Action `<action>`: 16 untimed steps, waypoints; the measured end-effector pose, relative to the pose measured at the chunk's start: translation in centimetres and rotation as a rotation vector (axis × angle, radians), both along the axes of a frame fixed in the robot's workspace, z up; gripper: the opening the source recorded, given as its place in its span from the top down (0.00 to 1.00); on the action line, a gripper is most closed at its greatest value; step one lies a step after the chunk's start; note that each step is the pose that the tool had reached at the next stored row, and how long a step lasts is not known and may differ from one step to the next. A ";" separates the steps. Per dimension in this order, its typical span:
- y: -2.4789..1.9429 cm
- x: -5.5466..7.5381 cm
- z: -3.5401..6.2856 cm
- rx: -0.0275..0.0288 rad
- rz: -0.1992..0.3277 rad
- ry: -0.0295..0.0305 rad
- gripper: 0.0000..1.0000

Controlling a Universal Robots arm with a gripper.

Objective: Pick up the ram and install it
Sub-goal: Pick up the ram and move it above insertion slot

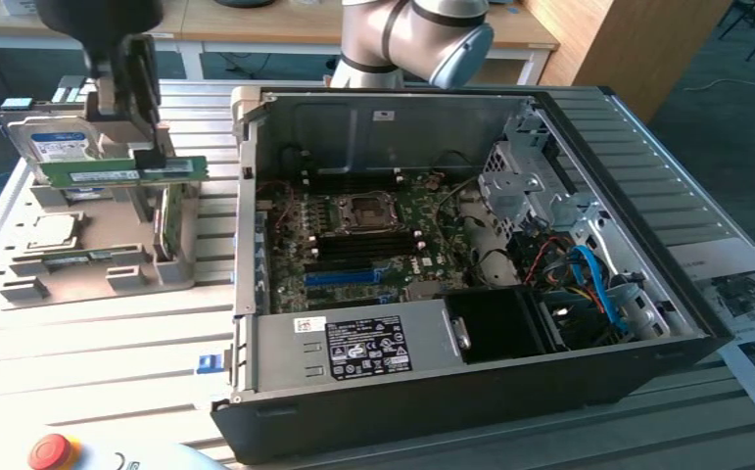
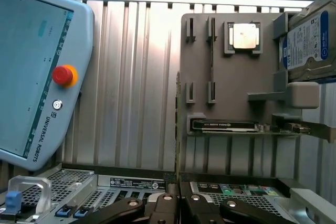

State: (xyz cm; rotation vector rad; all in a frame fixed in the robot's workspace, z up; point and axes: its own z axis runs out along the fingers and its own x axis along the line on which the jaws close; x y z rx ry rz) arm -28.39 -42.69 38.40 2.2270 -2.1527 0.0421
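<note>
1. A robot arm (image 1: 397, 34), grey with a blue joint cap, reaches in from behind an open computer case (image 1: 482, 401). Its dark hand (image 1: 151, 157) hangs over a grey parts holder (image 1: 37, 286).
2. The hand points straight down at the holder, with its two fingers side by side and vertical.
3. The fingers are pressed almost together and pinch the ram (image 1: 110, 174), a long green stick with a white sticker.
4. The ram is held level and on edge. It is lifted clear above the holder, and the fingers grip it a little off the middle.
5. In the wrist view the black fingers (image 2: 157, 208) meet closely, looking down over the holder's edge.
6. A silver hard drive (image 1: 61, 145) with a blue and white label stands upright in the holder, just behind the ram.
7. A square silver processor (image 1: 51, 231) lies flat in the holder, nearer the camera than the ram.
8. The case lies on its side to the exterior view's right of the holder, close beside it. Its green motherboard (image 1: 364, 235) faces up.
9. A grey teach pendant (image 2: 42, 66) with a red button lies near the holder on the ribbed metal table (image 1: 90, 343).
</note>
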 end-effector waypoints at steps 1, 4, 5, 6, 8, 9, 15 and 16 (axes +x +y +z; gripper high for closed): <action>-0.02 0.3 0.00 0.0000 0.000 0.0016 0.88; -0.10 1.4 0.01 -0.0001 0.000 0.0063 0.88; -0.14 1.7 0.00 0.0000 0.000 0.0077 0.88; -0.15 2.1 0.00 0.0000 0.000 0.0089 0.88; -0.17 2.6 0.01 -0.0001 0.000 0.0112 0.88; -0.17 2.7 0.00 0.0000 0.000 0.0115 0.88; -0.17 2.8 0.04 0.0000 0.001 0.0109 0.88; -0.17 2.8 0.06 0.0000 0.002 0.0101 0.88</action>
